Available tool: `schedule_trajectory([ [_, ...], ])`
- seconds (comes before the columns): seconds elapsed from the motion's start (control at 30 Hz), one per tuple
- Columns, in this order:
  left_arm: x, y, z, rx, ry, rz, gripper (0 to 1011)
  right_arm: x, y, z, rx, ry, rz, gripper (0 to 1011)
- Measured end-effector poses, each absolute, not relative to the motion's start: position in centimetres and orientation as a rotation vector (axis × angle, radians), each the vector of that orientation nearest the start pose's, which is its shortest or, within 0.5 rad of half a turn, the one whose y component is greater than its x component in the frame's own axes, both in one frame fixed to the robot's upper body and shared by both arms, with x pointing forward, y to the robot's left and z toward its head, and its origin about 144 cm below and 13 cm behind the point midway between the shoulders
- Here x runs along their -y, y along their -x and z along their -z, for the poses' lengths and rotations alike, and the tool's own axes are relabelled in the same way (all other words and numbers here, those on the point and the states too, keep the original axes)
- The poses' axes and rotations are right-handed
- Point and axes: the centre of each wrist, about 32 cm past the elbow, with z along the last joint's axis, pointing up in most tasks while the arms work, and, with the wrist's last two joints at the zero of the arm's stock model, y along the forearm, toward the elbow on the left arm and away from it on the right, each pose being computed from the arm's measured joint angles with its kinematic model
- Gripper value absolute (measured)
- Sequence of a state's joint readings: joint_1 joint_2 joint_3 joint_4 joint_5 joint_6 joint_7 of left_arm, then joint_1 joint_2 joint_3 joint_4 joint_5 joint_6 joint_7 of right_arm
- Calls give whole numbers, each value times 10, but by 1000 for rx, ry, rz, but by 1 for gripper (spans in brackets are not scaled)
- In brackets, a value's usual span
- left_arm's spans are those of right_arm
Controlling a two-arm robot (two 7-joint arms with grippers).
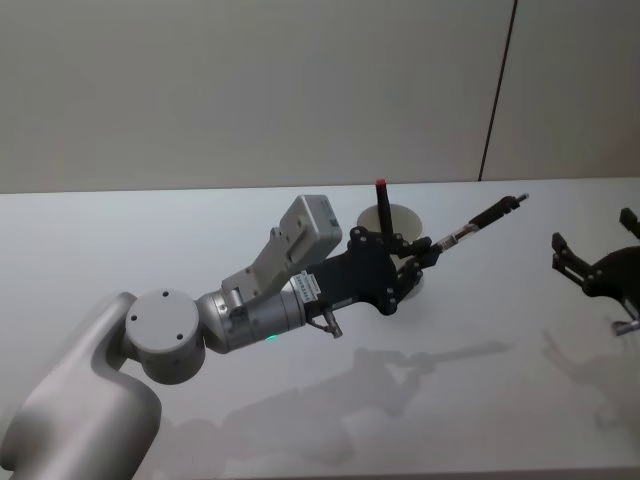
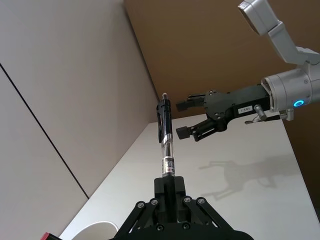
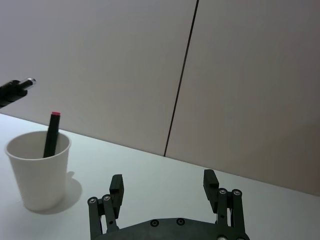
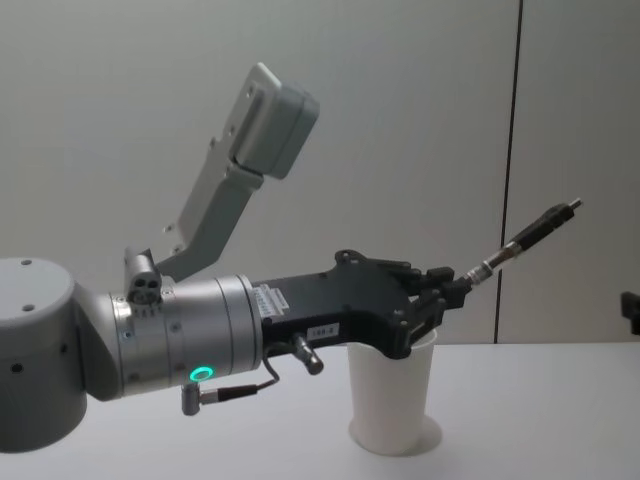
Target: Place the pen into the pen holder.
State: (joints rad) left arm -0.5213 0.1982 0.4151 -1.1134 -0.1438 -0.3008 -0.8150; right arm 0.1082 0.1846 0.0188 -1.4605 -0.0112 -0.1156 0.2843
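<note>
One pen (image 4: 520,245), pinched by the left pincer (image 4: 455,283) over the pen holder (image 4: 392,400) near the far edge of the table (image 1: 120,230), slants outward, so let go now and it could miss the rim, while the right pincer (image 3: 163,182) waits spread at the right edge.

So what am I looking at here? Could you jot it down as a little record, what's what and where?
left gripper: shut on the pen, close by the pen holder's rim
pen: tilted, free end pointing up and to the robot's right, not yet in the pen holder
pen holder: white paper cup, upright on the table
already inside: black marker with a red end
right gripper: open, idle to the right
</note>
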Motion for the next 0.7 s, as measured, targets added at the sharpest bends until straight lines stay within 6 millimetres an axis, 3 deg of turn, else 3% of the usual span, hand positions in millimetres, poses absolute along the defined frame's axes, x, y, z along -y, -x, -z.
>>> schedule_trajectory([
  [0.7, -197, -588, -1184, 346, -59, -441, 122, 320, -473, -1149, -22, -79, 1095, 1001],
])
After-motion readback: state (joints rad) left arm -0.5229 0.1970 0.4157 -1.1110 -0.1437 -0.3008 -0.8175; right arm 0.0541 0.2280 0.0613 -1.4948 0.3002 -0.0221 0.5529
